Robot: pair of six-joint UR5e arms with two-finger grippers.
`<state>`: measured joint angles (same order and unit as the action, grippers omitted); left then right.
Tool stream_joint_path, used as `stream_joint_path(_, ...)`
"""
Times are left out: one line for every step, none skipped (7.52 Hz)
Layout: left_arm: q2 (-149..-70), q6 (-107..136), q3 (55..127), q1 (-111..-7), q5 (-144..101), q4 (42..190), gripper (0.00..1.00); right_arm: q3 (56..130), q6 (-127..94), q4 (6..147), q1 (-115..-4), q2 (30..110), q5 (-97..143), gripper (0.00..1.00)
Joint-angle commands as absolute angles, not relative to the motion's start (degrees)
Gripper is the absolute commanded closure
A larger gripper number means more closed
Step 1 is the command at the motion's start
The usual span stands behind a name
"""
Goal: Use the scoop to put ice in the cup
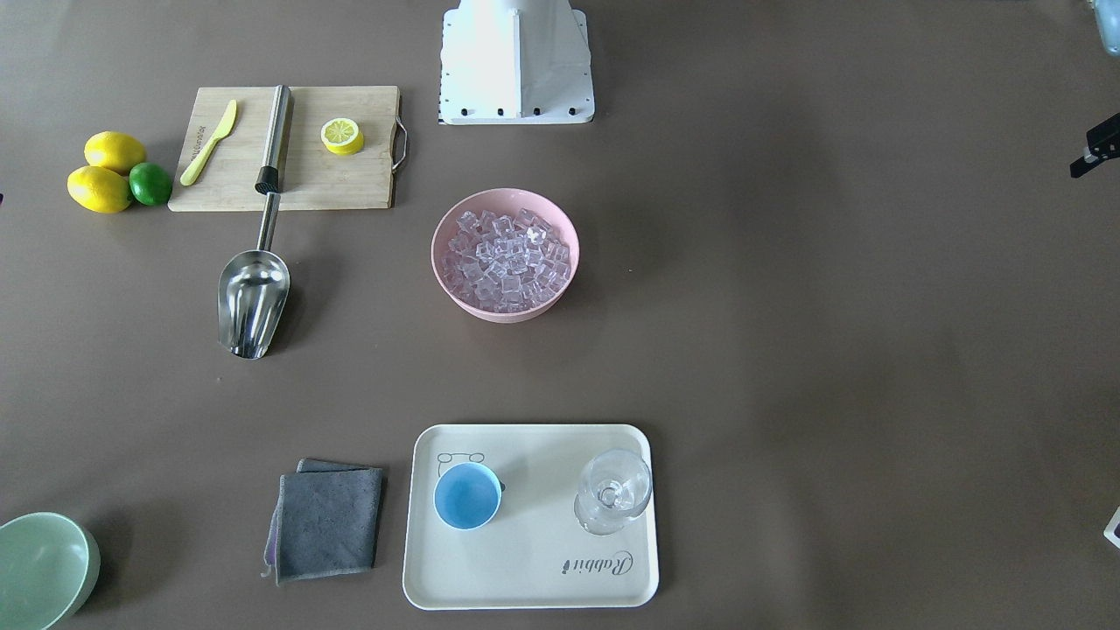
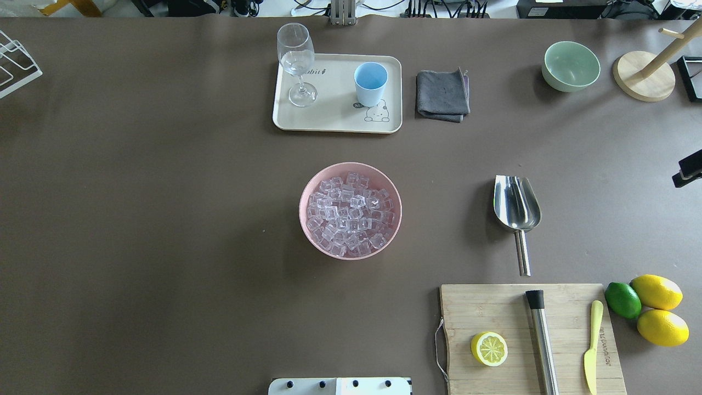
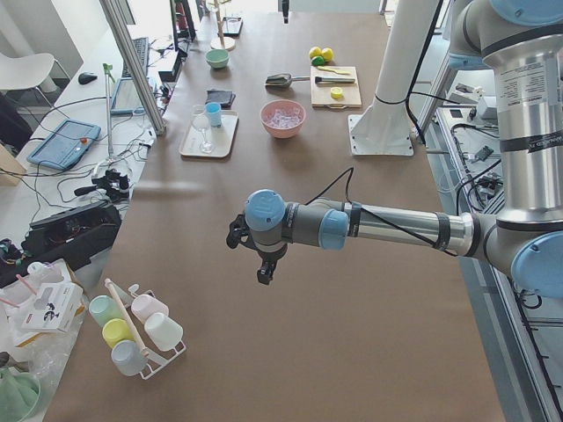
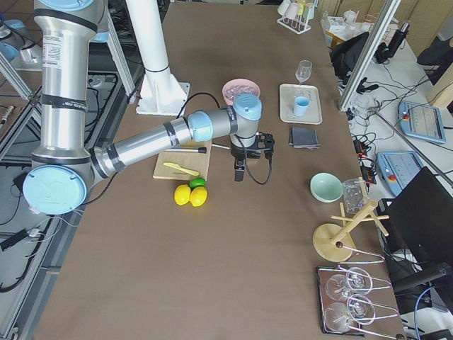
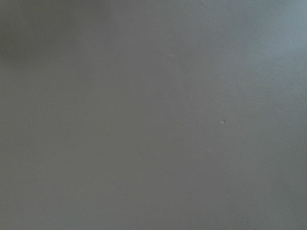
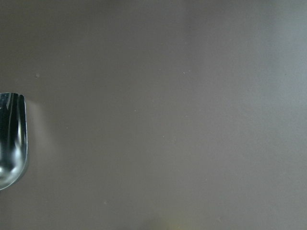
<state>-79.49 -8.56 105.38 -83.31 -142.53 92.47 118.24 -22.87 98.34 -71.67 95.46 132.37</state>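
Observation:
The ice (image 2: 350,211) fills a pink bowl (image 2: 305,193) at the table's middle. The light-blue cup (image 2: 371,82) stands upright and empty on a cream tray (image 2: 334,118), beside a clear stemmed glass (image 2: 297,60). The steel scoop (image 2: 516,206) lies on the table, trough up, with its handle ending just short of a cutting board (image 2: 493,312). Its trough tip shows in the right wrist view (image 6: 10,139). My right gripper (image 4: 239,173) hovers just right of the scoop, and only a black edge of it shows overhead (image 2: 688,171). My left gripper (image 3: 262,272) hangs over bare table far left. I cannot tell whether either is open or shut.
The board holds a half lemon (image 2: 489,349) and a yellow-green knife (image 2: 591,345). Two lemons (image 2: 658,307) and a lime (image 2: 622,300) lie beside it. A grey cloth (image 2: 443,94), a pale-green bowl (image 2: 570,66), a wooden stand (image 2: 644,77) and a wire rack (image 2: 16,60) line the far edge.

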Motion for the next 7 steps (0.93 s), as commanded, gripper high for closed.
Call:
stream_joint_path(-79.7,-11.6,108.5,-73.3,-142.7,99.4,0.02,121.2,-38.6,98.3,-59.5,90.9,132.2,0.01)
stream_joint_path(-79.6,-11.6,108.4,-67.5,-142.6,108.1,0.02,121.1,-43.0,98.3,-54.9,88.3,131.2,0.01)
stream_joint_path(-79.7,-11.0,107.2,-60.9,-142.2,118.8,0.02,121.0,-46.9,97.6,-51.0,87.0,129.0,0.01)
stream_joint_path(-81.5,-9.6,105.7,-57.1,-141.9,126.5,0.02,120.0,-51.2,94.1,-47.7,86.6,126.6,0.01)
stream_joint_path(-84.1,-6.4,105.6,-54.1,-141.6,127.9,0.02,117.7,-55.0,89.9,-44.9,86.3,124.7,0.01)
stream_joint_path(-89.8,-5.6,105.7,-47.2,-135.4,127.8,0.02,115.4,-58.2,85.2,-42.1,86.2,122.8,0.01)
stream_joint_path(-94.3,-5.1,106.1,-39.5,-127.3,127.6,0.02,113.2,-60.4,81.9,-39.8,86.1,120.7,0.01)
